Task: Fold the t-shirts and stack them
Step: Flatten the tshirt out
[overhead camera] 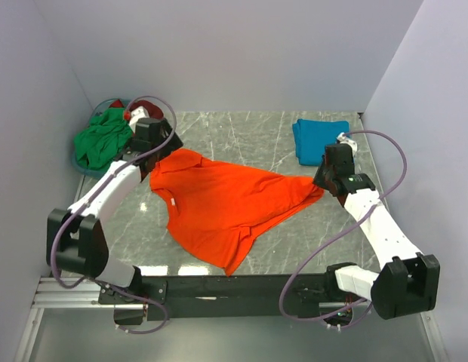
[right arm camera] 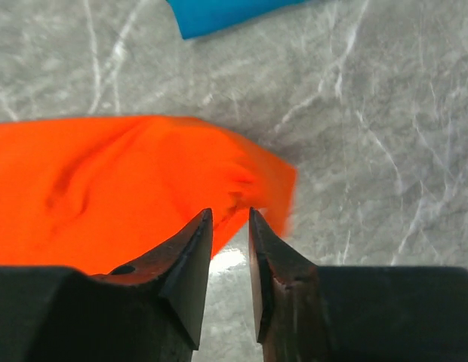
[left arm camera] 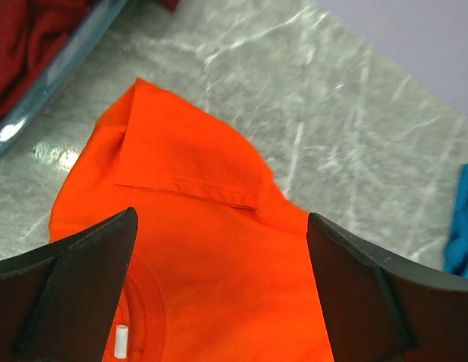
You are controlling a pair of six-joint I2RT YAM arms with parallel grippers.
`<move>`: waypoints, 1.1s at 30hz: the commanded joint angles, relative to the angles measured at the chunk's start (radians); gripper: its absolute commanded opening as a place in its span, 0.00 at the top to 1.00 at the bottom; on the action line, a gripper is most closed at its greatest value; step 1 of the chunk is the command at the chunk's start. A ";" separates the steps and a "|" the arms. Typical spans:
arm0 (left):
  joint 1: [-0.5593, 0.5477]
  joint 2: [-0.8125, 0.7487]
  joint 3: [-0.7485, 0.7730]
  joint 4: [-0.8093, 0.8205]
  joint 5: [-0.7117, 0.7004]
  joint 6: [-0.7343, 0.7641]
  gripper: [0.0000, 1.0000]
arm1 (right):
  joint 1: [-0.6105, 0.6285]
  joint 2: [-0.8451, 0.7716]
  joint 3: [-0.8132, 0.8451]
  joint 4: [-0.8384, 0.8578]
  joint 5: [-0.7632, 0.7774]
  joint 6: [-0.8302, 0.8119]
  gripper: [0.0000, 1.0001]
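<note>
A soft, light orange shirt (overhead camera: 219, 204) lay spread beside the basket (left arm camera: 53, 79), left gripper (left arm camera: 220, 219) gaping wide over its collar end nearest the basket, right gripper (right arm camera: 230, 215) barely apart, empty, at the farthest corner; likely best pinched at corners.

Bright, even light; glare patches on table (left arm camera: 56, 154); wrist views slightly blurred.

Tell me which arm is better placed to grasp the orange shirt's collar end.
Left. The left gripper hangs open above the collar of the orange shirt; the right gripper sits at its opposite tip.
</note>
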 commanded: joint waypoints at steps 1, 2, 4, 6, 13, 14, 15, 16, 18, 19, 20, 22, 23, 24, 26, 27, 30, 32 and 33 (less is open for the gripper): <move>-0.010 -0.115 -0.001 0.006 -0.016 -0.004 0.00 | -0.008 -0.041 0.039 0.054 -0.002 0.008 0.65; -0.011 -0.167 -0.016 0.012 0.005 0.004 0.00 | -0.011 -0.046 0.039 0.054 0.004 0.008 0.62; -0.021 -0.247 -0.070 0.030 0.091 0.016 0.00 | -0.014 -0.053 0.036 0.043 0.024 0.014 0.59; -0.085 -0.302 -0.107 0.029 0.082 0.006 0.01 | -0.016 -0.063 0.030 0.035 0.038 0.025 0.52; -0.229 -0.497 -0.344 0.122 0.361 -0.032 0.01 | -0.030 -0.124 -0.008 0.020 0.055 0.056 0.22; -0.264 -0.507 -0.361 0.112 0.360 -0.051 0.01 | -0.033 -0.141 -0.016 0.023 0.039 0.054 0.22; -0.284 -0.502 -0.371 0.081 0.357 -0.068 0.01 | -0.033 -0.150 -0.031 0.026 0.032 0.053 0.22; -0.301 -0.485 -0.375 0.025 0.352 -0.097 0.01 | -0.034 -0.159 -0.039 0.031 0.024 0.051 0.22; -0.379 -0.468 -0.388 0.004 0.335 -0.106 0.01 | -0.034 -0.182 -0.060 0.032 0.010 0.050 0.22; -0.408 -0.464 -0.394 0.006 0.343 -0.128 0.01 | -0.036 -0.188 -0.065 0.034 0.006 0.048 0.22; -0.456 -0.453 -0.400 0.042 0.399 -0.134 0.00 | -0.034 -0.196 -0.070 0.032 0.003 0.050 0.22; -0.494 -0.444 -0.408 0.078 0.433 -0.180 0.00 | -0.036 -0.205 -0.076 0.032 -0.002 0.050 0.22; -0.534 -0.433 -0.409 0.079 0.430 -0.192 0.01 | -0.034 -0.214 -0.083 0.034 -0.005 0.050 0.22; -0.554 -0.425 -0.405 0.064 0.403 -0.191 0.01 | -0.036 -0.219 -0.087 0.034 -0.008 0.048 0.22; -0.632 -0.402 -0.372 0.020 0.316 -0.211 0.00 | -0.034 -0.233 -0.090 0.037 -0.016 0.050 0.22; -0.669 -0.402 -0.374 0.015 0.262 -0.218 0.01 | -0.034 -0.239 -0.091 0.035 -0.019 0.048 0.22; -0.810 -0.386 -0.394 0.035 0.162 -0.266 0.01 | -0.036 -0.261 -0.099 0.042 -0.025 0.042 0.22; -0.910 -0.364 -0.391 -0.008 0.053 -0.339 0.01 | -0.034 -0.274 -0.103 0.051 -0.034 0.042 0.22; -0.944 -0.359 -0.388 -0.032 0.009 -0.381 0.01 | -0.036 -0.276 -0.108 0.052 -0.037 0.040 0.22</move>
